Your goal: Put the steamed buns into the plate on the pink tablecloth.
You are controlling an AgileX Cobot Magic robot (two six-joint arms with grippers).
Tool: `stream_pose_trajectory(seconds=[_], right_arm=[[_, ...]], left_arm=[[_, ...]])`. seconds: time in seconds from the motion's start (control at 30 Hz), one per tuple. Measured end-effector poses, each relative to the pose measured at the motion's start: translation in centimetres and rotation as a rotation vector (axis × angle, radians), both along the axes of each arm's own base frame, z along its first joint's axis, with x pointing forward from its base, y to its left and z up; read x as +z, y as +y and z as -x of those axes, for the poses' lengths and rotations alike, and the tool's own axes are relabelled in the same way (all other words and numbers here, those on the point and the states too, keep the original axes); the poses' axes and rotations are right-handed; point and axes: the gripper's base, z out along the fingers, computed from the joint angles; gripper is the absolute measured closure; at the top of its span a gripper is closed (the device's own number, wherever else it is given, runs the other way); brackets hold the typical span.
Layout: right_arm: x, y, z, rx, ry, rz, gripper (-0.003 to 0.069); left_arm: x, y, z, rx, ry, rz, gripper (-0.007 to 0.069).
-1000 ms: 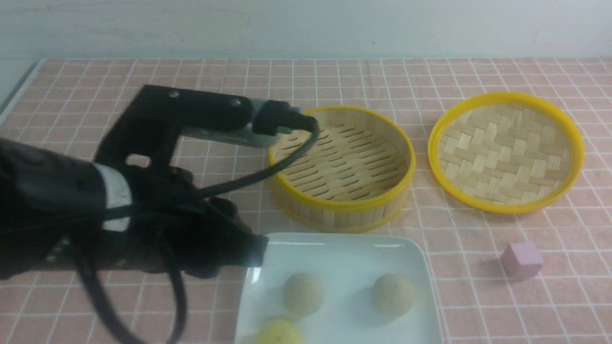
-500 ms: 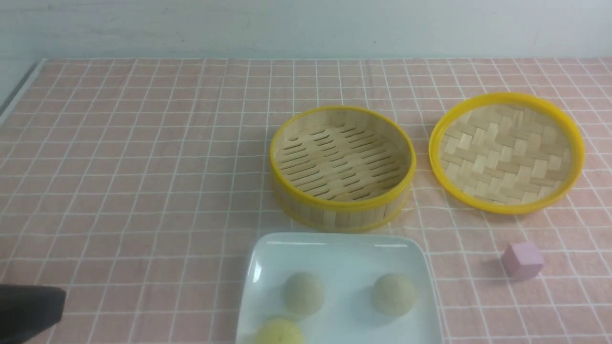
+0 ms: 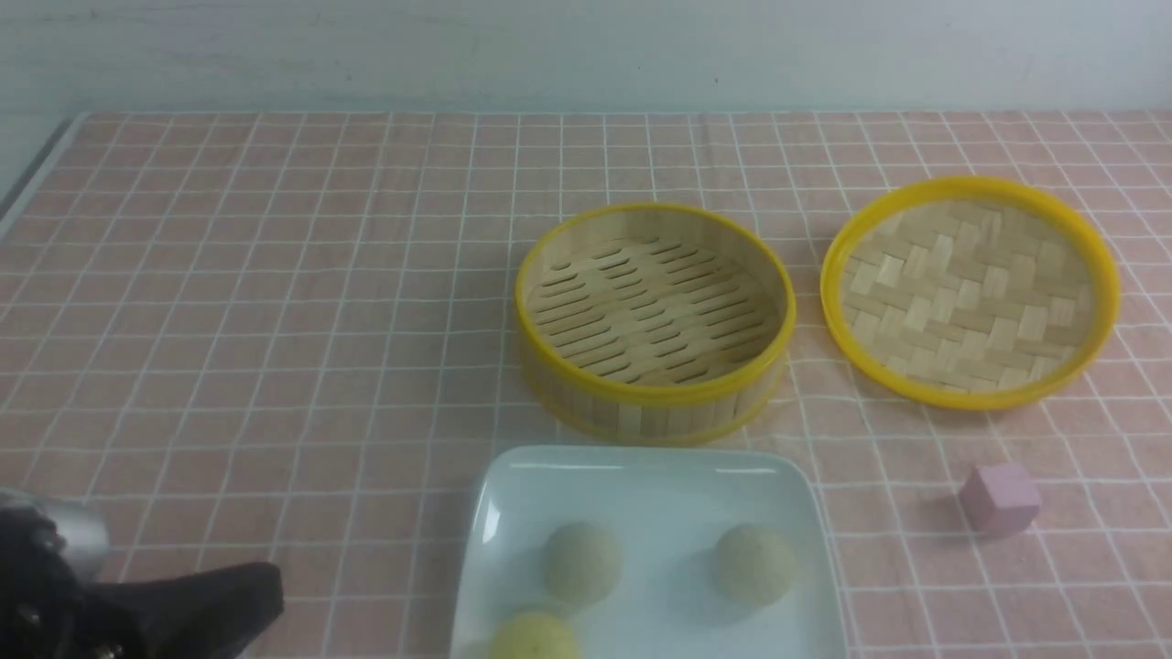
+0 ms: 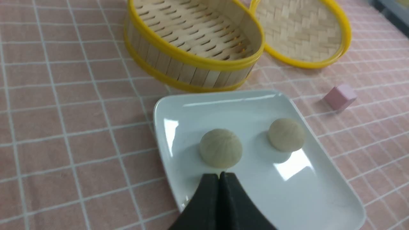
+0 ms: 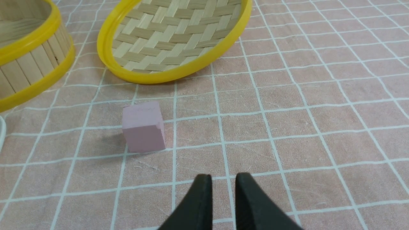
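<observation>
The white square plate (image 3: 659,485) lies on the pink tablecloth (image 3: 275,320) at the near middle. Two pale beige steamed buns (image 3: 581,560) (image 3: 754,564) and a yellow one (image 3: 536,638) sit in it. In the left wrist view the plate (image 4: 319,191) holds the two beige buns (image 4: 220,148) (image 4: 286,134); the yellow one is hidden. My left gripper (image 4: 219,175) is shut and empty, above bare cloth left of the plate. My left arm (image 3: 137,613) shows at the near left corner. My right gripper (image 5: 223,175) is almost shut with a narrow gap, empty, over bare cloth.
An empty bamboo steamer (image 3: 655,398) with a yellow rim stands behind the plate. Its woven lid (image 3: 916,389) lies upturned to the right. A small pink cube (image 3: 1000,497) sits right of the plate, ahead of my right gripper (image 5: 143,127).
My left arm has pulled back from over the plate's left corner to the near left corner of the view. The buns and plate have not moved.
</observation>
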Motion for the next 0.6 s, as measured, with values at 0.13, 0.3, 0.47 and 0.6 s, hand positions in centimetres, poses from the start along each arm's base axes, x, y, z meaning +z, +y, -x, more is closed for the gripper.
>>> stream_pose_trajectory(seconds=[0.13,0.3,0.47,0.6], right_arm=[[0.0,0.0,0.0,0.000,0.000,0.000,0.0552],[0.0,0.0,0.0,0.000,0.000,0.000,0.0543],[0.0,0.0,0.0,0.000,0.000,0.000,0.0536],[0.0,0.0,0.0,0.000,0.000,0.000,0.0531]], left_arm=[[-1.1,0.2,0.1,0.013,0.045,-0.050,0.0614],[-2.5,0.4,0.1,0.025,0.067,-0.062,0.0609],[-4.6,1.9,0.1,0.157,0.004,-0.022,0.0603],[-6.8,3.7,0.5,0.296,-0.074,-0.074,0.0599]])
